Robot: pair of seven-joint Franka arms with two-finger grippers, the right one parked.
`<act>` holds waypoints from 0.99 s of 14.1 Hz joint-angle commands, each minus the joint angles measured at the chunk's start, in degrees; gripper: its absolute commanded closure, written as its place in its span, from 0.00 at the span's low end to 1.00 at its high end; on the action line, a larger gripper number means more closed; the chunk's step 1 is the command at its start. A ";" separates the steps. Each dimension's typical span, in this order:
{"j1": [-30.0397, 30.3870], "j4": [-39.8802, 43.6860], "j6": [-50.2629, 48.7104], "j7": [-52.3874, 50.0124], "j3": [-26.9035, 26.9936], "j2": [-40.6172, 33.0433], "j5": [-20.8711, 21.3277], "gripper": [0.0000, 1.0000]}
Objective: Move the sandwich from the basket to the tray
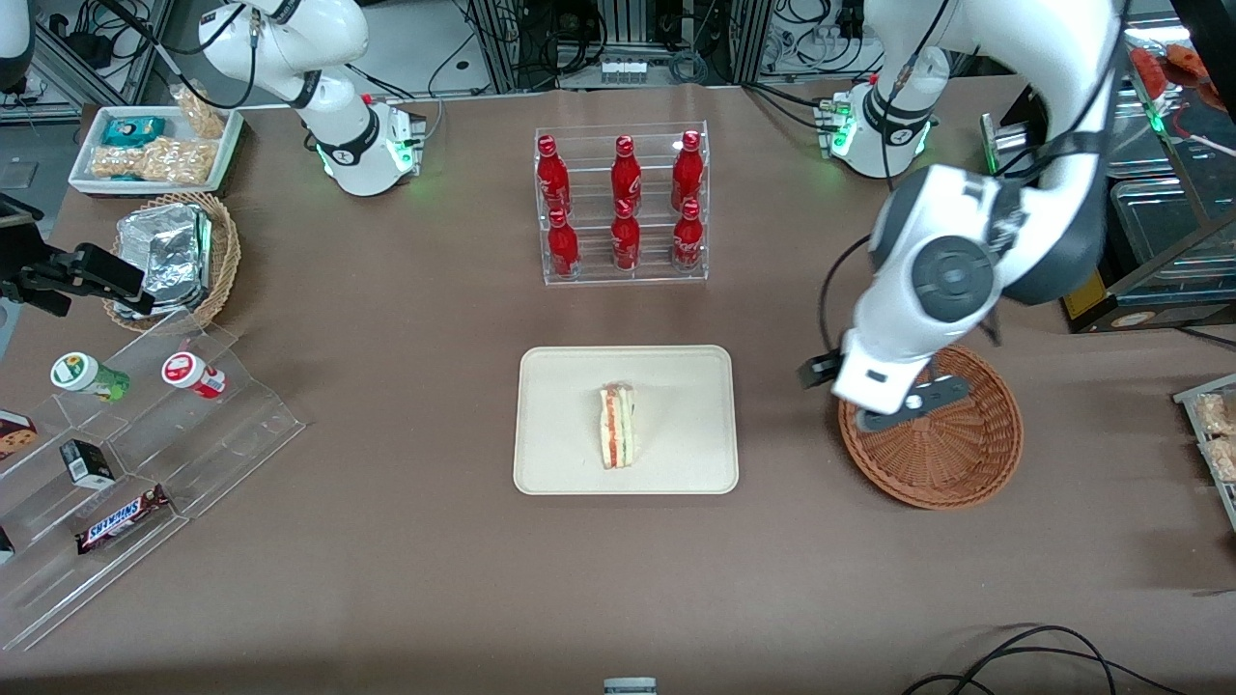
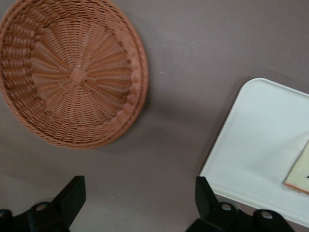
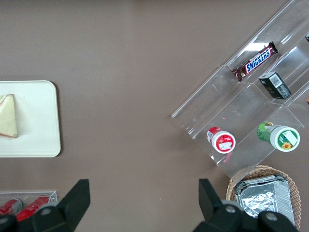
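The sandwich (image 1: 618,425), a pale wedge with orange and green layers, lies in the middle of the cream tray (image 1: 579,386). The left wrist view shows one corner of the sandwich (image 2: 299,171) on the tray (image 2: 270,145), and the right wrist view shows the sandwich (image 3: 8,116) at the picture's left edge. Nothing lies in the reddish-brown basket (image 1: 951,454) (image 2: 72,72), which sits beside the tray toward the working arm's end. My gripper (image 1: 879,401) (image 2: 137,193) hangs open over the basket's rim on the tray's side. Only bare table shows between its black fingers (image 2: 72,195).
A clear rack of red bottles (image 1: 623,203) stands farther from the front camera than the tray. Toward the parked arm's end are a stepped acrylic display (image 1: 145,454) with snacks, a tan basket of foil packets (image 1: 174,256) and a white snack tray (image 1: 154,145).
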 commanded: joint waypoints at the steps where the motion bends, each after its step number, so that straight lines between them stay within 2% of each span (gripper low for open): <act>1: 3.74 -7.96 1.03 5.42 -0.52 -7.65 -0.21 0.00; 5: 8.66 -11.84 -0.81 13.42 -0.96 -13.47 -0.21 0.00; 8: 15.41 -11.84 -2.74 16.85 -7.27 -14.79 -0.21 0.00; 14: 17.98 -9.39 -3.72 30.21 -6.94 -15.85 -0.65 0.00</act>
